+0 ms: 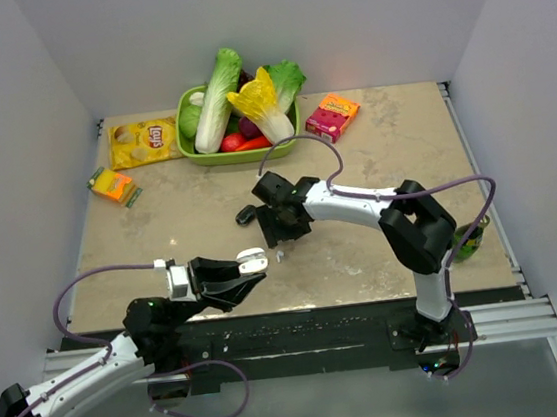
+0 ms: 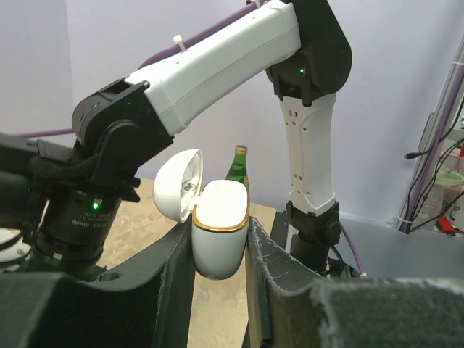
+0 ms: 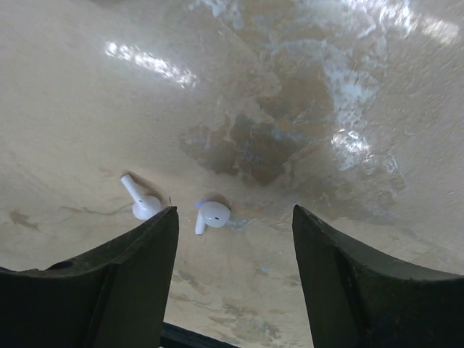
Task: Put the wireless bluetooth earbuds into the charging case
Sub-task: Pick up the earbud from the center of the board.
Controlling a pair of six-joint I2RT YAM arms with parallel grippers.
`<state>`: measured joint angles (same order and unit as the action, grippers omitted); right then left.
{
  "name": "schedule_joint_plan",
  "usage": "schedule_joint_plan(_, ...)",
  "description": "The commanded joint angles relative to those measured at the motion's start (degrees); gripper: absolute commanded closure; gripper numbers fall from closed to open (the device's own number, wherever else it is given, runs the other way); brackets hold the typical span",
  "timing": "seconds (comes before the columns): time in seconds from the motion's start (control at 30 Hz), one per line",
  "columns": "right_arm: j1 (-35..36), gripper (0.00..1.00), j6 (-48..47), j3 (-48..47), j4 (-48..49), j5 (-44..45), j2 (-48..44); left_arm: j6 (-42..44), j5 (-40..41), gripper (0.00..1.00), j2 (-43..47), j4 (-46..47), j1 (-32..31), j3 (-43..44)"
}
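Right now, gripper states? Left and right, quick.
Left gripper: closed on the charging case, lid open.
Right gripper: open, holding nothing, above the two earbuds.

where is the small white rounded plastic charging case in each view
top external: white plastic charging case lower centre-left, in the left arm's fingers
left wrist: case centre, lid open, between the fingers
right wrist: not in it
shared landmark: mottled beige tabletop

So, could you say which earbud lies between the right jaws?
The earbud rightmost in the wrist view; the other earbud lies outside the gap.
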<state>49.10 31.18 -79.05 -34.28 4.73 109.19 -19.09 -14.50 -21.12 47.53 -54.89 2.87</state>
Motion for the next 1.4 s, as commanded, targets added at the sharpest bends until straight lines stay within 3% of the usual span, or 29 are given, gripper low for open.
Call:
schedule_joint_plan(0.0,-0.1,0.38,1.6,-1.9,-4.6,-2.2,0.6,-1.1,0.4,1.00,0.6,2.7,-0.4,-9.2)
schedule_joint_plan(0.27,0.6,0.49,3.4,-1.7,-4.3,-1.8,1.7,-1.6,-0.3,1.00,0.3,3.0,-0.4,-9.5)
schedule_joint_plan(0.7,2.8,0.47,5.5,-3.7,-3.0,-1.5,4.6,-1.8,-0.8,1.00,1.5,2.8,-0.4,-9.8)
schedule_joint_plan(1.37,3.2,0.53,5.8,-1.1,-3.5,3.6,5.4,-1.9,-0.4,1.00,1.0,2.9,-0.4,-10.1)
